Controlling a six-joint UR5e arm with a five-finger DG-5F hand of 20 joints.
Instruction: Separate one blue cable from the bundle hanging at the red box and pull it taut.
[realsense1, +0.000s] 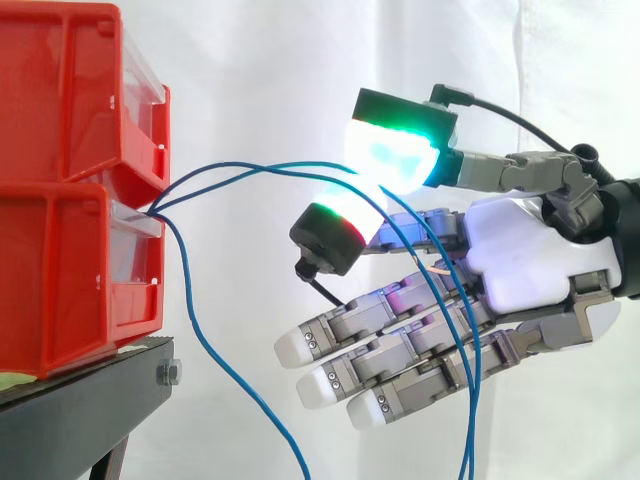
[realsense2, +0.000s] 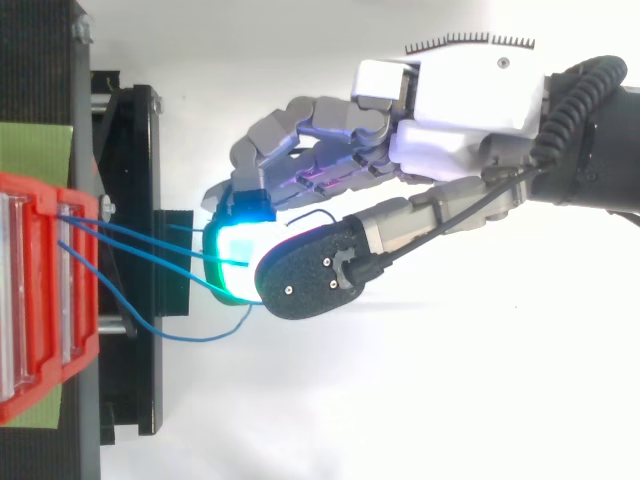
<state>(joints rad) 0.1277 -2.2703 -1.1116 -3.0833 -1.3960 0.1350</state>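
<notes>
The blue cables (realsense1: 262, 168) came out of the gap between the two stacked red bins at the 9 o'clock side of the side view. Two strands ran toward 3 o'clock in a shallow upward arc rather than a straight line. One passed between two glowing pads of the hand (realsense1: 520, 250), the other in front of the lower pad, then both draped across the straight fingers and hung down toward 6 o'clock. A third strand (realsense1: 215, 360) dropped from the same gap toward 5 o'clock, apart from the hand. In the top view it made a loose loop (realsense2: 200, 338) at the 7 o'clock side of the pads.

The hand gripped one of the two strands in a pinch. A green and cyan pad (realsense1: 395, 150) sat at 12 o'clock of it, and a red and white pad (realsense1: 345, 218) closed up from 6 o'clock. The other fingers, with white fingertips (realsense1: 295, 348), lay straight and pointed toward 9 o'clock below the pinch, holding nothing. In the top view the hand (realsense2: 470, 90) reached in from 3 o'clock.

The upper red bin (realsense1: 70, 90) rested on the lower red bin (realsense1: 70, 280). Both stood on a black stand (realsense1: 90, 395), with a green sheet (realsense2: 35, 150) on the stand beside the bins in the top view. A white curtain (realsense1: 260, 60) hung behind everything.
</notes>
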